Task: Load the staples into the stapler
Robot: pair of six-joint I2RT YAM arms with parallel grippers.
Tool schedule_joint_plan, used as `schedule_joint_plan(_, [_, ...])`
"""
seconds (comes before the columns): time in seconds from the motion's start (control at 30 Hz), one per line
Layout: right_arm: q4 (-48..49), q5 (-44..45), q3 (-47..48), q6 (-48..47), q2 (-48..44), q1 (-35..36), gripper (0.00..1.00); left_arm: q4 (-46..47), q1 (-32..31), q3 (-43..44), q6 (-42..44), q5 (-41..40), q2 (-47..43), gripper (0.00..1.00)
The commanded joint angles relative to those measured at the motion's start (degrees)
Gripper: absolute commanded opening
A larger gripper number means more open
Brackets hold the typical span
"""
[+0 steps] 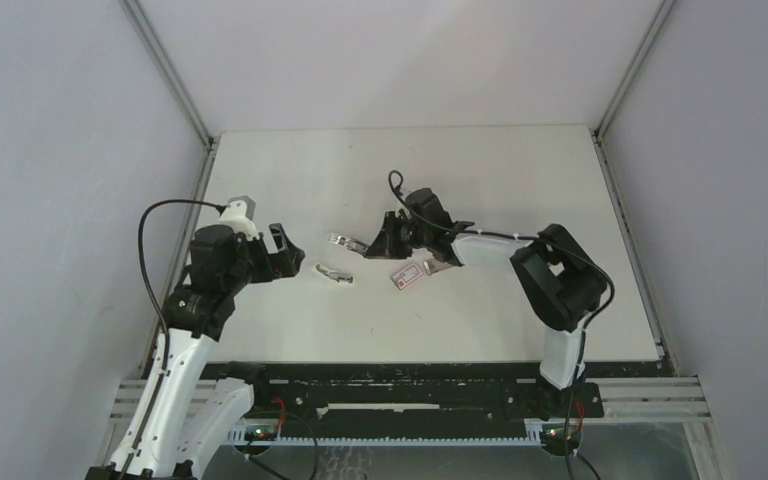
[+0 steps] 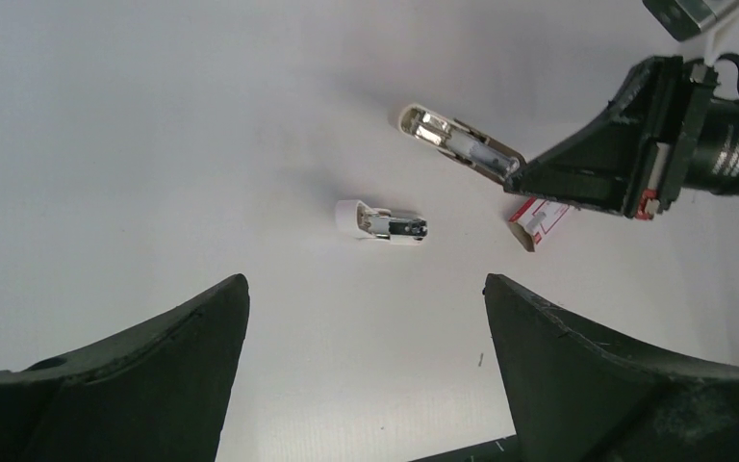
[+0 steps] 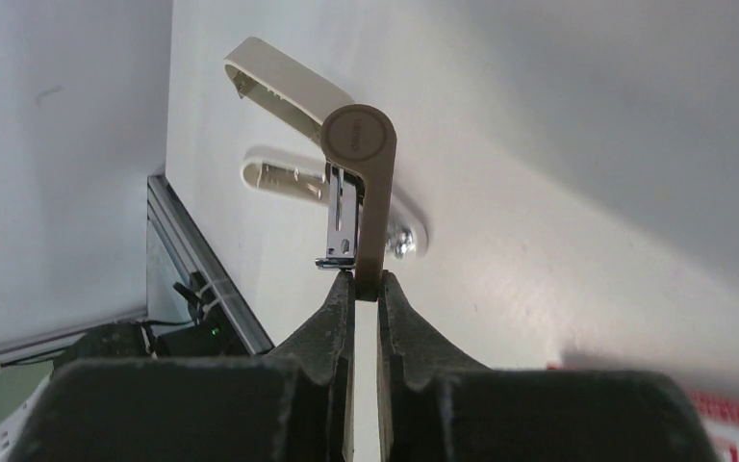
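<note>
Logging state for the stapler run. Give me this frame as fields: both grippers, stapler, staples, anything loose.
left gripper: jaws open, empty, over the table
right gripper: jaws shut on one hinged arm of the stapler
stapler: swung open
staples: pink-red box on the table beside the right gripper, not held
loose item: small white and metal piece, on the table between the grippers

Robot lab (white table [image 1: 480, 170], grey walls [image 1: 50, 150])

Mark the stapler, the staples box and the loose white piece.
stapler [image 2: 460, 144], left wrist view, on the middle of its body.
staples box [image 2: 539, 219], left wrist view, on its label face.
loose white piece [image 2: 382, 224], left wrist view, on its middle.
</note>
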Motion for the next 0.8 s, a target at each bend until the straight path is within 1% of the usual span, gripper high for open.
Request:
schedule_joint_plan(0.0, [0.3,-1.6,8.5,1.8,5.9,1.0,0.00,0.4,0.6,1.7,4.5,-1.2,0.1,0.95])
schedule_joint_plan(0.1, [-1.2,-3.2,13.4,1.9,10.1,1.1,0.00,1.0,0.6,0.6,5.0,-2.1,0.1,0.95])
schedule_joint_plan(0.2, [-2.1,-4.0,15.4,2.1,12.5,1.2,0.00,1.6,0.6,0.0,5.2,-2.8,-0.2,0.95])
schedule_joint_plan(0.57, [-5.4,-3.3,15.8,2.8,16.8,-0.3,0.00,1.9,0.6,-0.9,5.4,-2.8,-0.1,0.95])
schedule_joint_plan(0.67, [-5.9,-3.2,15.8,2.6,17.2,-0.8,0.06,1.9,0.6,-0.9,5.6,-2.8,0.3,0.95])
schedule_joint_plan(0.77, [-6.3,-2.6,15.7,2.3,17.2,-1.2,0.17,1.9,0.6,-0.9,5.5,-2.8,0.5,0.95])
